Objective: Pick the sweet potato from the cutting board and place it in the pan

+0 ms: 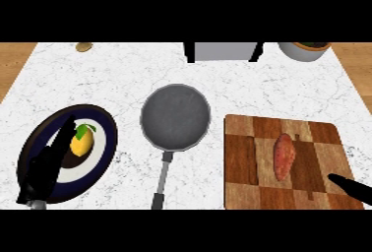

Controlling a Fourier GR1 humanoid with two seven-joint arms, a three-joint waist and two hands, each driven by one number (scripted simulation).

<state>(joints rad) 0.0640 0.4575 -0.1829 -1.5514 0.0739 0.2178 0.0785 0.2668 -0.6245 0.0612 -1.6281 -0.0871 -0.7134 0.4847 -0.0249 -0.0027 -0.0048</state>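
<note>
Head view: the sweet potato (283, 156) lies on the cutting board (243, 167), untouched; the right hand (350, 187) nears with fingers straight, the left hand (45, 170) rests relaxed over the plate (102, 147). A shallow approach could roll it away from the pan (176, 117)

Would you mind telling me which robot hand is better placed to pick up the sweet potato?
Right. The right robot hand is already over the cutting board, close to the sweet potato. The left robot hand rests over the plate, beyond the pan.
</note>
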